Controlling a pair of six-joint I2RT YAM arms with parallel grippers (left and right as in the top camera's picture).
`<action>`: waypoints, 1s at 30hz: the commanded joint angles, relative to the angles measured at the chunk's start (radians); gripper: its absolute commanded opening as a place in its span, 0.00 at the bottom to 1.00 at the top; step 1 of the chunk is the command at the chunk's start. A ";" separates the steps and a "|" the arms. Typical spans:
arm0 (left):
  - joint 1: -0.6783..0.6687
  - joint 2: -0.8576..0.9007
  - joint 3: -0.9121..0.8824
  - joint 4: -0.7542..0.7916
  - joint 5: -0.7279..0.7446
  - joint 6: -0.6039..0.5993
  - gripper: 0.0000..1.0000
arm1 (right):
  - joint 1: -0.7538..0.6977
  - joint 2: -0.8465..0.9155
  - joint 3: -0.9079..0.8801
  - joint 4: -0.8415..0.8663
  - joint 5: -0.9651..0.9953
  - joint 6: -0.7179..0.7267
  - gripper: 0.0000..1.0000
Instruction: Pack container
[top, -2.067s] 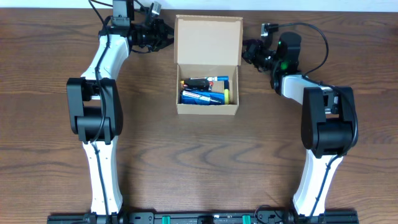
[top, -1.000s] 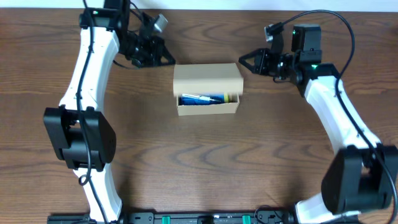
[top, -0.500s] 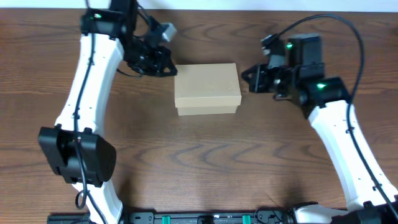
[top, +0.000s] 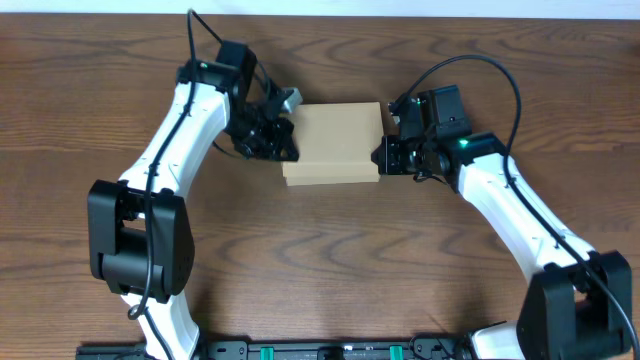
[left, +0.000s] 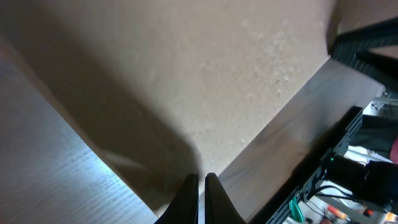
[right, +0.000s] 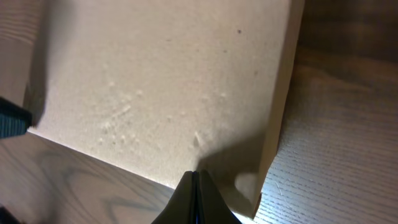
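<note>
Near edge: mounting rail (top: 320, 352) with both arm bases, then bare wood-grain table (top: 330, 260). Mid-table, centred left-right: the container (top: 335, 140), a tan cardboard box with its flap lid down flat, so the contents are not visible. It sits square to the table, long side running left-right. Left gripper (top: 280, 143) is at the box's left edge, over the near-left part of the lid. In the left wrist view its fingers (left: 189, 193) are pinched nearly together with only a sliver between them, nothing held, tips over the lid (left: 186, 74) close to its edge. I can't tell whether they actually press on the cardboard. Right gripper (top: 383, 157) is at the box's right edge, near corner. In the right wrist view its fingers (right: 186, 190) are fully together, empty, tips over the lid (right: 174, 81) just inside the right edge. Contact is unclear there too. Farther back, a black cable (top: 500, 80) loops off the right arm.
</note>
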 joint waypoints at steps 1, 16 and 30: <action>-0.003 0.004 -0.050 0.021 -0.004 -0.031 0.06 | 0.018 0.040 -0.018 -0.004 0.011 -0.008 0.01; 0.011 -0.203 -0.068 -0.025 -0.051 -0.071 0.06 | 0.015 -0.237 -0.007 -0.108 -0.027 -0.008 0.01; -0.229 -0.996 -0.525 0.056 -0.188 -0.250 0.06 | 0.133 -0.985 -0.183 -0.559 0.190 0.100 0.02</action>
